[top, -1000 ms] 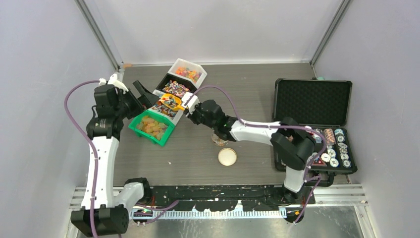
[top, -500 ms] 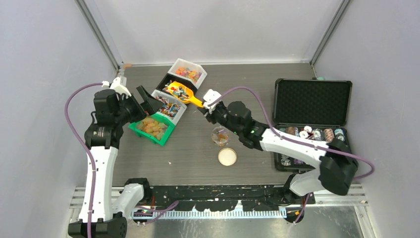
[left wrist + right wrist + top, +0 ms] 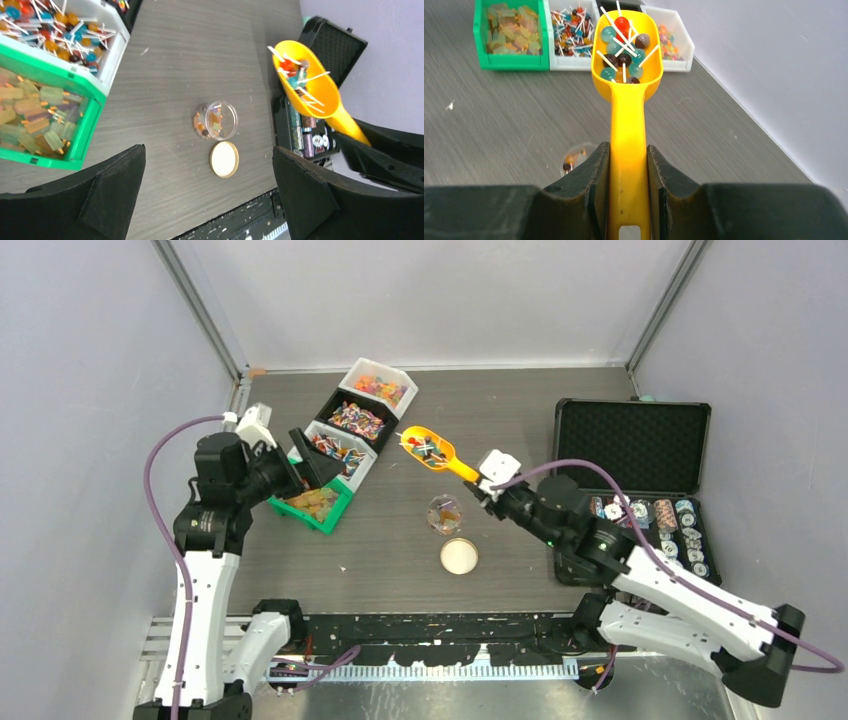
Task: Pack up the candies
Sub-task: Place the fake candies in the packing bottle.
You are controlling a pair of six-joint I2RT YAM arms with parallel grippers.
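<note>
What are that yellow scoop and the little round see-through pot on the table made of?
The scoop looks like moulded plastic: one even yellow-orange colour, smooth, with a soft sheen. The pot seems to be clear plastic, possibly glass; the candies inside show plainly through its wall.

A robotics lab test cell: a grey desk [image 3: 500,410] boxed in by plain white walls [image 3: 430,300] and aluminium framing [image 3: 196,308].

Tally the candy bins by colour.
White bins: 2
Black bin: 1
Green bin: 1
Total: 4
</note>
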